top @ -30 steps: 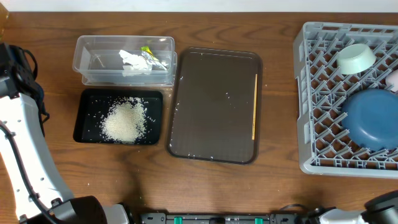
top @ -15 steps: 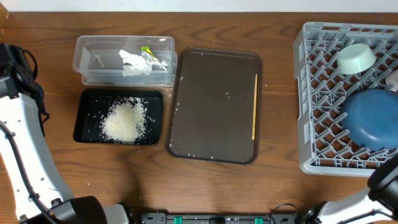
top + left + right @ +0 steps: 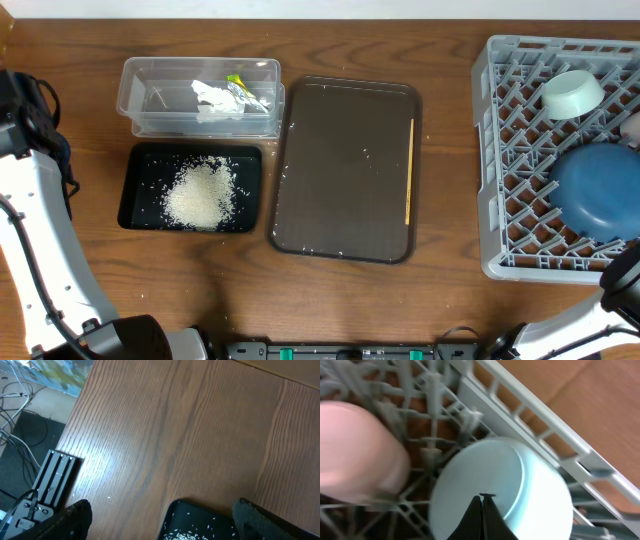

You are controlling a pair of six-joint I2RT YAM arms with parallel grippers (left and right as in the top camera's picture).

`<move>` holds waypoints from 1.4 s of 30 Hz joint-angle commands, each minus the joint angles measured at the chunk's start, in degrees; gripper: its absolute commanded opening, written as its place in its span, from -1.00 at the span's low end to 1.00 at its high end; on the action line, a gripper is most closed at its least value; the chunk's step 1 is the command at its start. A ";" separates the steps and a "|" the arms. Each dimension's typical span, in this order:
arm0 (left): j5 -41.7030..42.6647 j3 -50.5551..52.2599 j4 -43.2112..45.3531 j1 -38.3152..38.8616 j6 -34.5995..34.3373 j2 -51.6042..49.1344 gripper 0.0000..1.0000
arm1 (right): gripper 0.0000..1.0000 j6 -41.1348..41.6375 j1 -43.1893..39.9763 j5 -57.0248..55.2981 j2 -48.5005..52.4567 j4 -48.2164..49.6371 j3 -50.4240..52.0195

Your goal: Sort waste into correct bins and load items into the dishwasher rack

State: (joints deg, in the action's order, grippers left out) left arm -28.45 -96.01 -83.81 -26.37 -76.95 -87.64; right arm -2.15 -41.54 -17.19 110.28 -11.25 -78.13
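Wood-grain table (image 3: 450,300), brown, bearing every item listed.

Item outstanding: wooden chopstick (image 3: 409,172). Location: flat on the dark brown serving tray (image 3: 340,230), parallel to its right rim and just beside it; well apart from both grippers.

Hazards, as judged:
- The stick is thin and lies low beside the raised rim, so fingers may close over it or push it against the rim rather than lift it.
- Laid flat in the dishwasher rack (image 3: 482,160), it could drop through the open lattice floor.
- A few stray rice grains (image 3: 364,153) dot the serving tray, and tilting or knocking it would scatter them.
- The right gripper (image 3: 482,505) hangs close over the crockery, so a careless exit could clip the rack wall or a bowl.

Appearance: pale yellow wood, straight, slender, single.

Bins, left of the serving tray: clear plastic tub (image 3: 140,105) holding crumpled white paper (image 3: 210,97) and a yellow-green wrapper (image 3: 238,82); black tray (image 3: 140,205) holding a heap of white rice (image 3: 200,193).

Rack contents: blue plate (image 3: 600,190), mint green bowl (image 3: 572,92), pink cup (image 3: 355,455), light blue bowl (image 3: 520,485) upturned beside the cup.

Right gripper: jaws pressed together, empty, above the light blue bowl; view blurred.

Left gripper (image 3: 161,510): jaws spread wide, empty, over bare table at the black tray's edge.
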 commanded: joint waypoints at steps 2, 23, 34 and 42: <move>-0.48 -0.11 -0.35 -0.24 -0.92 0.39 0.84 | -0.98 -0.68 -1.42 -4.11 0.63 -1.68 -0.13; -0.48 -0.11 -0.35 -0.24 -0.92 0.39 0.83 | -0.98 4.22 -1.36 -10.86 -1.25 -7.89 -0.13; -0.48 -0.11 -0.35 -0.24 -0.92 0.39 0.84 | -0.97 4.22 -1.68 -0.94 -1.25 -6.14 -0.13; -0.48 -0.11 -0.35 -0.24 -0.92 0.39 0.83 | -0.98 4.31 -5.14 -2.69 -1.20 -4.83 -0.13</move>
State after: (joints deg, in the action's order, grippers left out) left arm -28.45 -96.01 -83.81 -26.37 -76.95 -87.64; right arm 1.08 -45.01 -18.63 110.24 -16.23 -78.15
